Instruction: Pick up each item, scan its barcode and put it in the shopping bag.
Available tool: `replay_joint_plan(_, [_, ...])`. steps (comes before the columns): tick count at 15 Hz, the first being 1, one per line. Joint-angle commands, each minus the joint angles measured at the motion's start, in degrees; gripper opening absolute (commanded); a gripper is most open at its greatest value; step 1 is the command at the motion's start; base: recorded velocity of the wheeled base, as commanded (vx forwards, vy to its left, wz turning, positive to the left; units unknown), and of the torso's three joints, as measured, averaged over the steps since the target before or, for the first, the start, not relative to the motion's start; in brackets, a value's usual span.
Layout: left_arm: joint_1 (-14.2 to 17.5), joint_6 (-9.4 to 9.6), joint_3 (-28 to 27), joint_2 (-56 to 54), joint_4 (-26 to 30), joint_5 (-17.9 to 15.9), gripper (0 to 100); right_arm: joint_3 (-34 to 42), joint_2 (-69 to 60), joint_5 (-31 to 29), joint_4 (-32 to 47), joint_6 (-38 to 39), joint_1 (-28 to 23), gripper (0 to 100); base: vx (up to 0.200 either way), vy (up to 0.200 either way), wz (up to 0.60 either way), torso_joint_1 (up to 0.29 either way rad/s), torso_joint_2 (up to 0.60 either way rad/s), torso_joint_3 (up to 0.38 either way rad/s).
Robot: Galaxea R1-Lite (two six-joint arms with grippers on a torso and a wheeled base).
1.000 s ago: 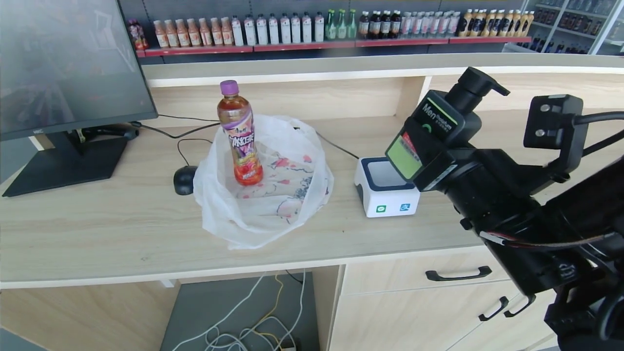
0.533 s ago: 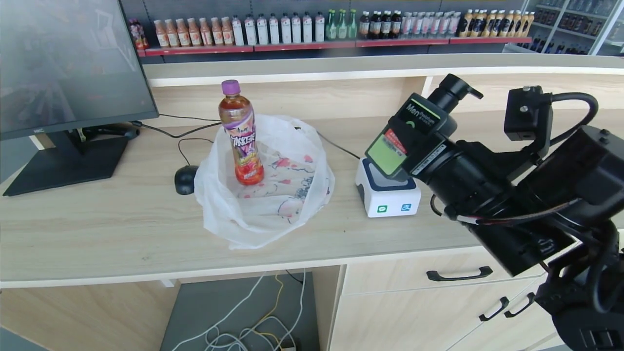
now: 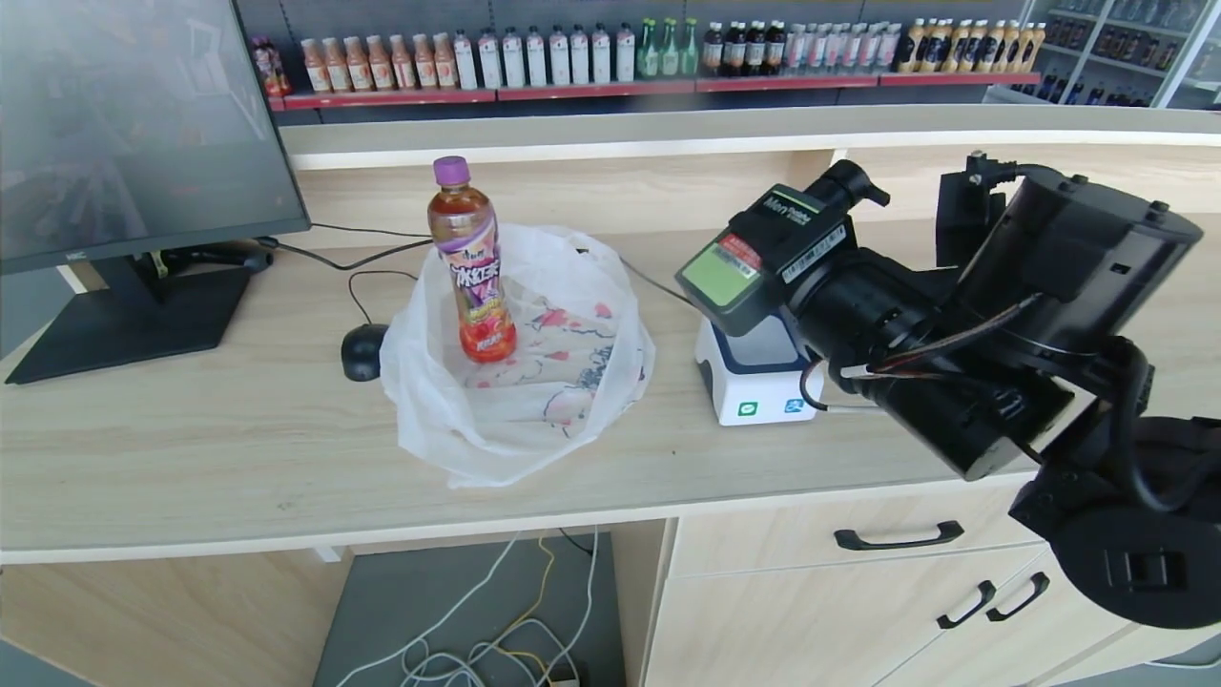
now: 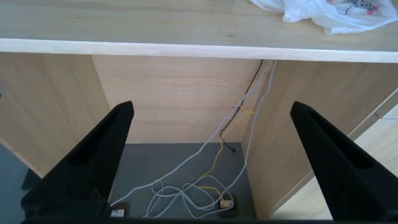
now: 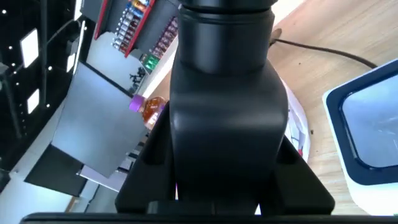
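My right gripper [image 3: 844, 310] is shut on a black pump bottle [image 3: 768, 258] with a green and red label. The bottle lies tilted, its base end hanging just over the white barcode scanner [image 3: 758, 386]. In the right wrist view the black bottle [image 5: 224, 106] stands between the fingers [image 5: 149, 165], with the scanner's window [image 5: 370, 134] beside it. A white plastic shopping bag [image 3: 544, 391] lies spread on the counter left of the scanner. A drink bottle [image 3: 471, 262] with a purple cap stands upright in it. My left gripper [image 4: 211, 112] hangs open in front of the counter edge, holding nothing.
A monitor [image 3: 124, 124] stands at the counter's far left, with a black mouse [image 3: 362, 351] and cables beside the bag. Drawers with black handles [image 3: 897, 539] sit under the counter. Loose cables [image 4: 205, 186] lie on the floor beneath. Shelves of bottles [image 3: 649, 52] line the back.
The right arm has swung left and rolled, carrying the black pump bottle lower and more level until it hangs over the scanner. The bag and drink bottle have not moved.
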Motion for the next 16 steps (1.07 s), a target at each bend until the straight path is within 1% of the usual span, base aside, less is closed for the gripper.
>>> replay_joint_plan(1, [0.0,-0.01,0.0,0.0,0.0,0.0,100,-0.1,0.2,-0.1,1.1,2.5,-0.3,0,0.000,0.000,0.00,0.000,0.00,0.000])
replay_joint_plan(3, [0.0,-0.01,0.0,0.0,0.0,0.0,100,-0.4,0.8,-1.2,6.4,5.6,-2.0,0,0.000,0.000,0.00,0.000,0.00,0.000])
replay_joint_plan(4, [0.0,-0.01,0.0,0.0,0.0,0.0,100,-0.9,1.2,-1.4,7.6,7.0,-2.9,0,0.000,0.000,0.00,0.000,0.00,0.000])
replay_joint_plan(7, [0.0,-0.01,0.0,0.0,0.0,0.0,100,-1.2,2.4,-1.4,7.9,7.4,-4.8,0,0.000,0.000,0.00,0.000,0.00,0.000])
replay_joint_plan(9, [0.0,-0.01,0.0,0.0,0.0,0.0,100,-1.2,3.2,-1.5,7.9,9.4,-4.8,0,0.000,0.000,0.00,0.000,0.00,0.000])
replay_joint_plan(16, [0.0,-0.01,0.0,0.0,0.0,0.0,100,-1.3,5.3,-1.4,7.9,10.5,-5.6,0,0.000,0.000,0.00,0.000,0.00,0.000])
